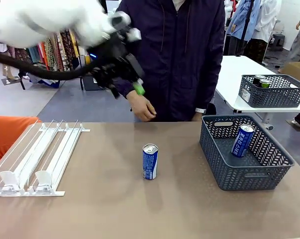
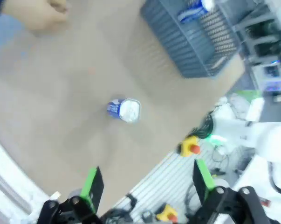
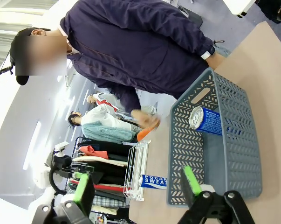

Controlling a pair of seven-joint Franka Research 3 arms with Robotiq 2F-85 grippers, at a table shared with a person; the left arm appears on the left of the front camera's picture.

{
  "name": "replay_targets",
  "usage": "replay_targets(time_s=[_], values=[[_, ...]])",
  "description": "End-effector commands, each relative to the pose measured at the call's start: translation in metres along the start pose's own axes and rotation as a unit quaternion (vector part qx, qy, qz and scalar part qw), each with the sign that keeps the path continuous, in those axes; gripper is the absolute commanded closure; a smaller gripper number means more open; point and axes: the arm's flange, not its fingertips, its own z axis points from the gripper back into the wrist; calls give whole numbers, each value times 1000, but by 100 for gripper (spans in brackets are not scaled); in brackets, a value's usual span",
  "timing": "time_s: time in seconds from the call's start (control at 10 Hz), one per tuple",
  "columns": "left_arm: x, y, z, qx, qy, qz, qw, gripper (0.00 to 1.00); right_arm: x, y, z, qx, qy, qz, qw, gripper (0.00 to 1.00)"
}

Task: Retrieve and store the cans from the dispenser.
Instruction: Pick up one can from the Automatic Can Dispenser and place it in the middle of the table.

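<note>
left gripper (image 1: 121, 82) raised above the table, jaws apart, over upright blue can (image 1: 150, 161)

A shop-like hall: clothes rack (image 1: 55, 50) behind, work tables (image 1: 239, 74) on open floor.

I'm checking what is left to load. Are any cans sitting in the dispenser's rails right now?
No: the front view shows the dispenser with bare rails, while one blue can stands mid-table and another leans in the basket.
</note>
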Motion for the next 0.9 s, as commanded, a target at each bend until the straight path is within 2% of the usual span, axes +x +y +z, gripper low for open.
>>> replay_targets(time_s=[0.0,0.1,0.2,0.3,0.4,0.5,0.6,0.7,0.8], values=[[-51,82,38,-109,-52,73,990,0,3,4,-1,6,-5,-5,1000,0],[-81,123,66,-162,-107,116,974,0,3,4,-1,6,-5,-5,1000,0],[-121,170,90,-220,-170,162,947,0,3,4,-1,6,-5,-5,1000,0],[-161,211,103,-246,-228,218,916,0,3,4,-1,6,-5,-5,1000,0],[-202,249,105,-295,-260,246,886,0,3,4,-1,6,-5,-5,1000,0],[-237,280,97,-327,-272,277,861,0,3,4,-1,6,-5,-5,1000,0],[-264,307,82,-372,-283,275,840,0,3,4,-1,6,-5,-5,1000,0],[-276,316,74,-384,-286,286,830,0,3,4,-1,6,-5,-5,1000,0],[-280,321,70,-362,-264,300,842,0,3,4,-1,6,-5,-5,1000,0]])
